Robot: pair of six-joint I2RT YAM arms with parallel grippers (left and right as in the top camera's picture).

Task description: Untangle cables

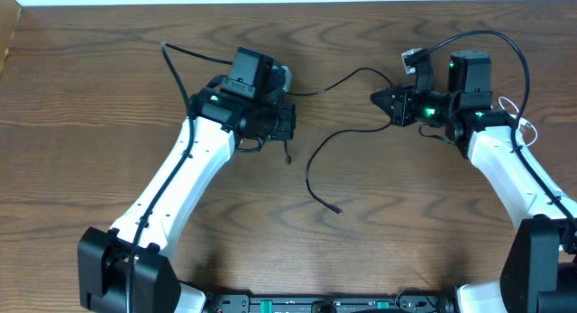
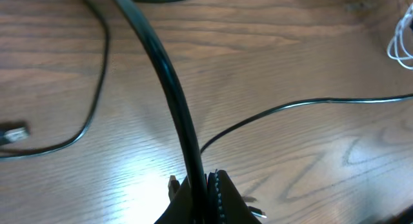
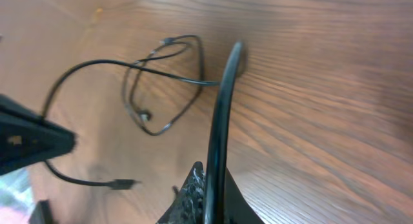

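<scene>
My left fingers (image 2: 222, 197) and right fingers (image 3: 192, 193) are both pinched closed on the black cable (image 1: 315, 164), which loops across the counter (image 1: 90, 124) between them; the white cable (image 1: 526, 126) lies bunched beside my right arm.

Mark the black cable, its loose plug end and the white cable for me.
black cable (image 1: 309, 169), overhead view, on the bend of its loose stretch mid-table.
plug end (image 1: 338, 210), overhead view, on the black cable's free tip.
white cable (image 2: 393, 53), left wrist view, on its coiled loops at the right edge.
</scene>
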